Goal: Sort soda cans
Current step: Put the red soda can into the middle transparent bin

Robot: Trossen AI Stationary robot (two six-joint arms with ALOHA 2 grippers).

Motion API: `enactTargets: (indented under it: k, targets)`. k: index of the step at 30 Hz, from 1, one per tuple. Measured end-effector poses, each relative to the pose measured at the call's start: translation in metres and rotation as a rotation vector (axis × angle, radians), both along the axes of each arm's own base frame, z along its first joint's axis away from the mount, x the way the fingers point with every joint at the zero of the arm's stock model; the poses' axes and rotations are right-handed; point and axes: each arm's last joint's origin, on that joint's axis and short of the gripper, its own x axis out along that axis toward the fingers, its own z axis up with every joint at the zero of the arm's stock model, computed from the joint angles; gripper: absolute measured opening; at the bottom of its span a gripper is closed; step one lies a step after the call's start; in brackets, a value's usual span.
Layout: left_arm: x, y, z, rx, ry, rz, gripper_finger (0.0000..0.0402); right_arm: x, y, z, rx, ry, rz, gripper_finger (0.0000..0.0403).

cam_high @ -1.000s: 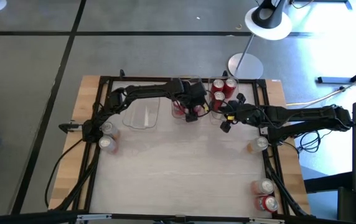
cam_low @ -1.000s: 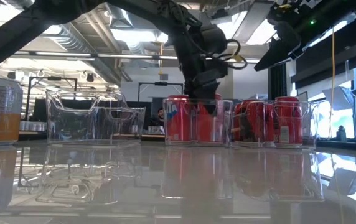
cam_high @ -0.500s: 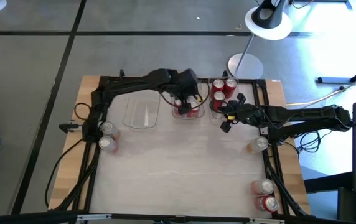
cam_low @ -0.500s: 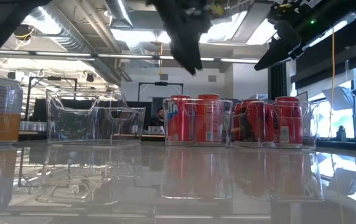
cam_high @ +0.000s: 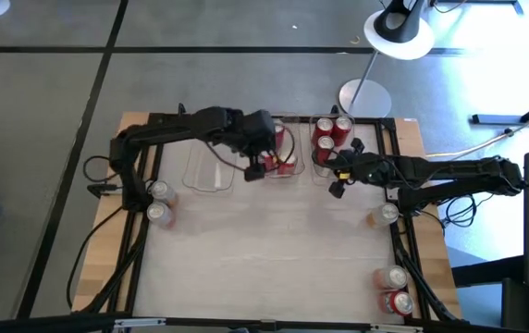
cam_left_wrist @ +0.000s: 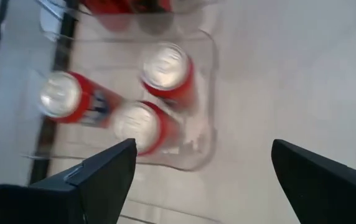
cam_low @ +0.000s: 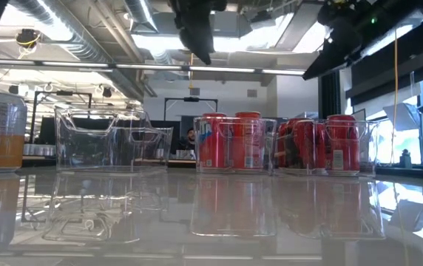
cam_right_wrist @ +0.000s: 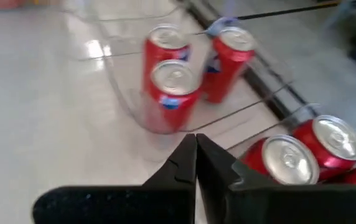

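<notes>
Three red soda cans (cam_left_wrist: 165,68) stand in the middle clear bin (cam_high: 281,159); more red cans (cam_high: 329,137) fill the right bin. The left clear bin (cam_high: 211,168) holds nothing. Loose cans stand at the table's left edge (cam_high: 159,202), right edge (cam_high: 385,215) and near right corner (cam_high: 396,289). My left gripper (cam_high: 258,168) hangs open above the near left side of the middle bin, high in the low view (cam_low: 200,48), touching nothing. My right gripper (cam_high: 334,183) is shut, raised just near of the right bin (cam_right_wrist: 196,155).
The three bins stand in a row along the far edge (cam_low: 230,144). A black frame runs round the table (cam_high: 403,250). A lamp base (cam_high: 364,96) stands beyond the far edge. The light tabletop's middle (cam_high: 274,250) is bare.
My left gripper has risen out of the middle bin, leaving a red can standing in it, and has moved toward the table's left and slightly nearer. The right arm has kept still.
</notes>
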Motion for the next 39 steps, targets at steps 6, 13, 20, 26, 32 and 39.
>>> enactTargets:
  k: [6,13,20,26,32,39]
  targets:
    - [-0.018,-0.023,-0.025,-0.022,-0.031,-0.010,0.0356,-0.014,0.008,0.047,0.143,0.156,0.165,0.0092]
    - [-0.038,-0.037,-0.042,-0.044,-0.159,0.014,0.0356,-0.017,0.048,0.093,0.387,0.292,0.341,0.0247]
    - [-0.041,-0.040,-0.047,-0.063,-0.196,0.038,0.0356,-0.004,0.099,0.095,0.572,0.403,0.431,0.0310]
    - [-0.038,-0.041,-0.044,-0.063,-0.234,0.033,0.0356,-0.003,0.120,0.094,0.662,0.396,0.455,0.0316]
    - [-0.037,-0.047,-0.044,-0.065,-0.240,0.015,0.0356,0.015,0.128,0.091,0.669,0.340,0.462,0.0317]
    - [-0.036,-0.054,-0.044,-0.065,-0.239,-0.008,0.0356,0.014,0.131,0.067,0.647,0.564,0.320,0.0350]
